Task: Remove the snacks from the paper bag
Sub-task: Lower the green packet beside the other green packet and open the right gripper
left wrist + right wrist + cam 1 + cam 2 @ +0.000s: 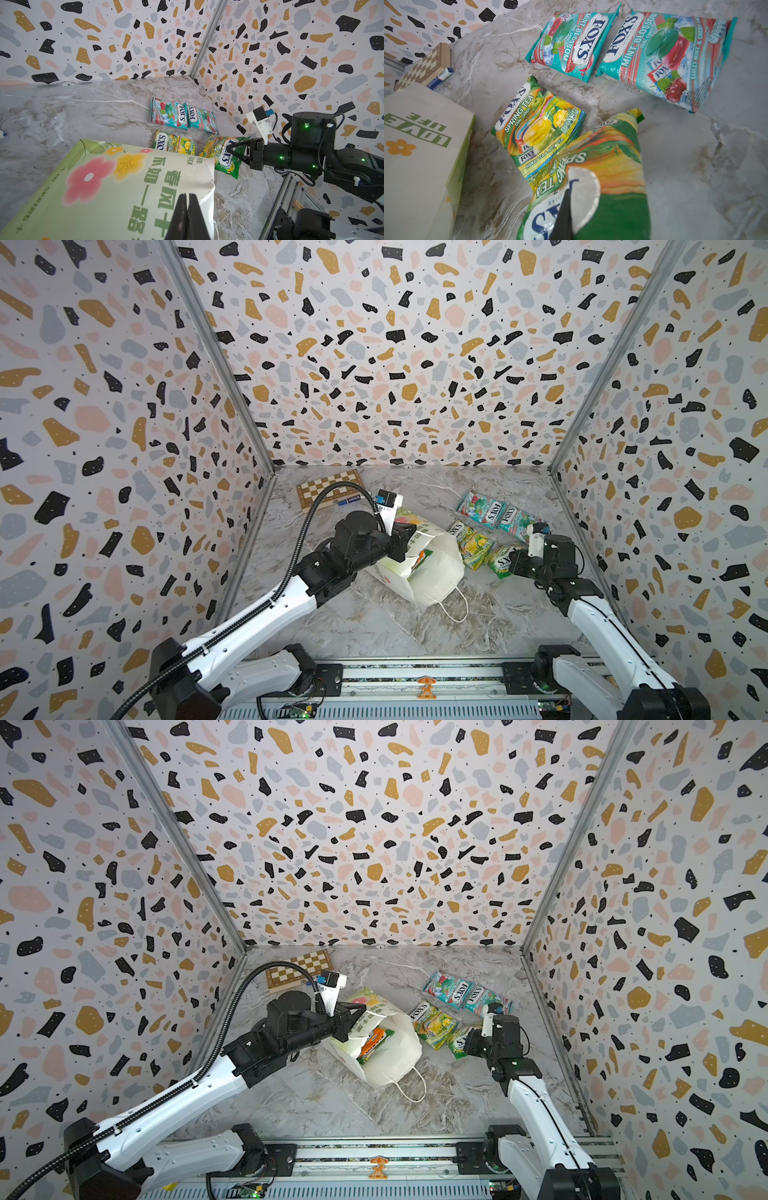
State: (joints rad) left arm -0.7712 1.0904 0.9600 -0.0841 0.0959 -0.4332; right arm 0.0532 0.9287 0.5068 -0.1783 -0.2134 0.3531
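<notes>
While the left gripper (188, 196) clamps its fingers tight on the upper rim of the paper bag (436, 576), the bag lies tipped over in the middle of the table (374, 635). Its long axis seems to run left to right, with the bottom under the left arm and the mouth gaping toward the right arm and up at the camera. An orange packet (374, 1041) shows inside the mouth, lying lengthwise along the bag. Four snacks are already out on the right. Two teal packets (482, 508) lie side by side at the back, and a green-yellow packet (471, 545) sits just beside the bag. The right gripper (228, 148) grasps a second green-yellow packet (602, 166) near its lettered end, its far end toward the teal pair. I judge the packets light, glossy and slippery, with loose sweets that shift, so a pinch on the flat sealed end should hold best. The bag is thin paper, quick to crease and slide, so its rim needs holding while the orange packet's near end is taken.
</notes>
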